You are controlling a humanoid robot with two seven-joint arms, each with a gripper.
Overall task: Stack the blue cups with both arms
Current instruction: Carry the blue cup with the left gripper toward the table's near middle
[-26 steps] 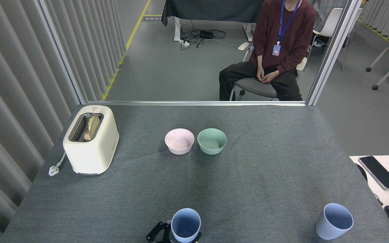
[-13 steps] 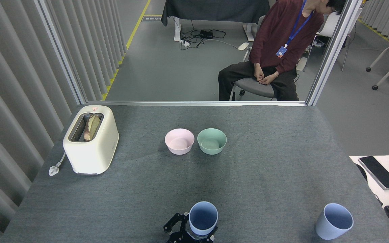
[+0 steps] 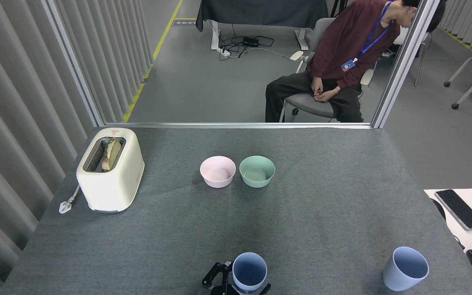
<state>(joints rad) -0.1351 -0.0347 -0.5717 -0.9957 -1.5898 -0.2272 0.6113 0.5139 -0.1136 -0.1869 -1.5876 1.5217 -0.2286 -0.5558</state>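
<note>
head view | left gripper (image 3: 242, 287) at bottom edge, fingers opening around near cup (image 3: 249, 271), standing upright on table as it is let go | far cup (image 3: 405, 268) stands free on table (image 3: 326, 213) at right, well apart, waiting | right gripper not visible

My left tool (image 3: 236, 284) has carried the blue cup (image 3: 249, 272) rightward along the near edge, from about centre-left to just right of centre, then slightly lower in view. Person (image 3: 338, 61) on the chair has leaned further to the right, lanyard badge swinging along.
</note>
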